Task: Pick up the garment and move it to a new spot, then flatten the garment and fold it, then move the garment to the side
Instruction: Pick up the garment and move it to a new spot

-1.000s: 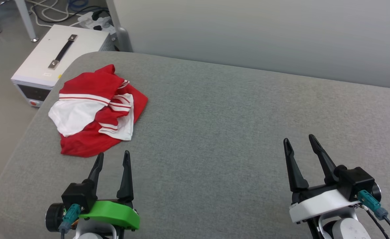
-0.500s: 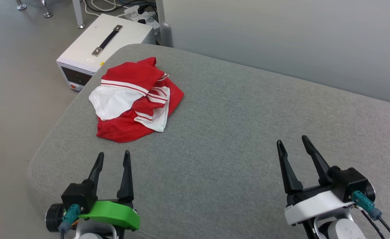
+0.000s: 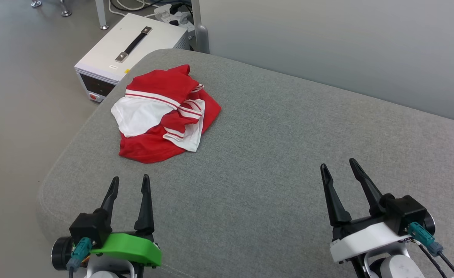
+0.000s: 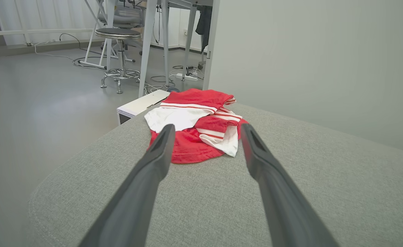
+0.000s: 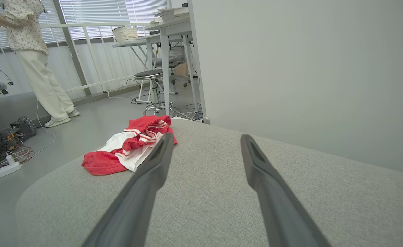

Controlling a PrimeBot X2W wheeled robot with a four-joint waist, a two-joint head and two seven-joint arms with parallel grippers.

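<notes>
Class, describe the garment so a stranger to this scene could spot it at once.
Find the wide grey cushion. Near its far left corner, by the white box, lies the garment. Unlike them, it is crumpled, red with white stripes.

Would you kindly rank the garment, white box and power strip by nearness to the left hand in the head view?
1. garment, on the cushion ahead
2. white box, on the floor beyond
3. power strip, farthest back

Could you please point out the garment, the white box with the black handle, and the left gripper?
garment (image 3: 146,148), head view, lower red fold.
white box (image 3: 155,41), head view, top panel beside the handle.
left gripper (image 3: 130,177), head view, midway between its open fingertips.
</notes>
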